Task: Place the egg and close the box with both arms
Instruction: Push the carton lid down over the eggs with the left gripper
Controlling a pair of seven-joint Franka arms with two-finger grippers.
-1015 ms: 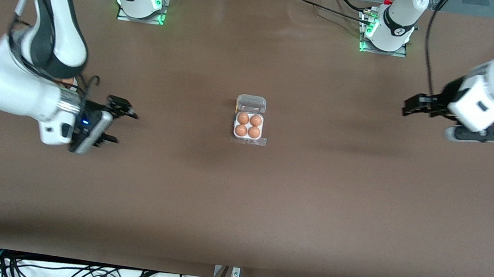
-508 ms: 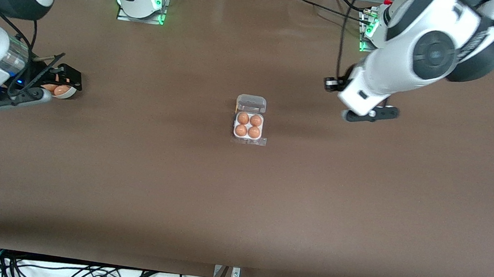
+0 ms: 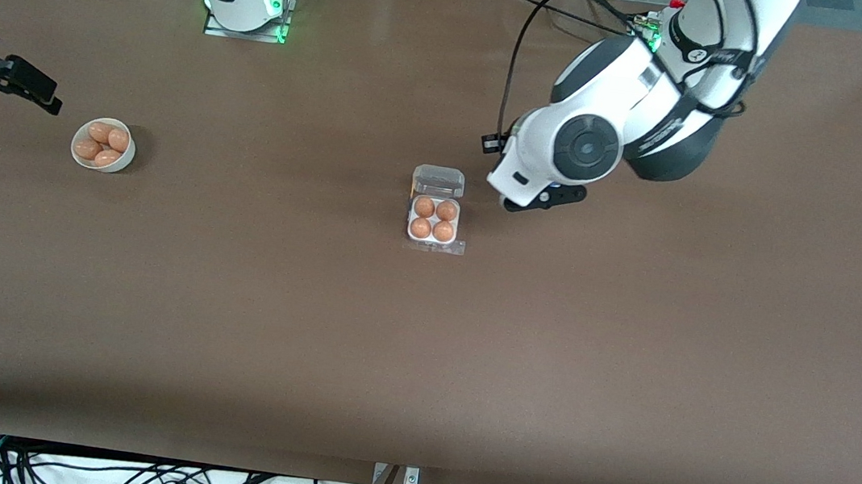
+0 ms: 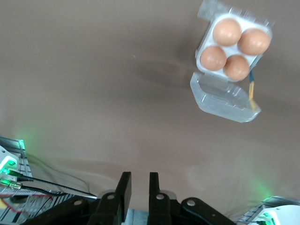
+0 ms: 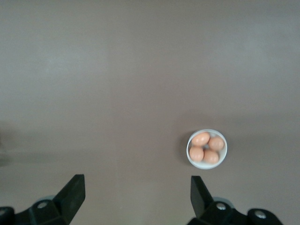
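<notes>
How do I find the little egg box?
Look at the middle of the brown table. The box sits there, square, holding four brown eggs with its clear lid flipped open. The round white bowl of eggs has no lid.

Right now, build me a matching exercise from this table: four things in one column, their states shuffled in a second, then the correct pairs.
Things:
1. box
2. bowl
3. left gripper
4. right gripper

States:
A. fingers spread wide, holding nothing
B. lid open, all four cells filled
C. fingers nearly together, holding nothing
D. holds loose eggs, toward the right arm's end of the table

Pairs: 1-B, 2-D, 3-C, 4-A
</notes>
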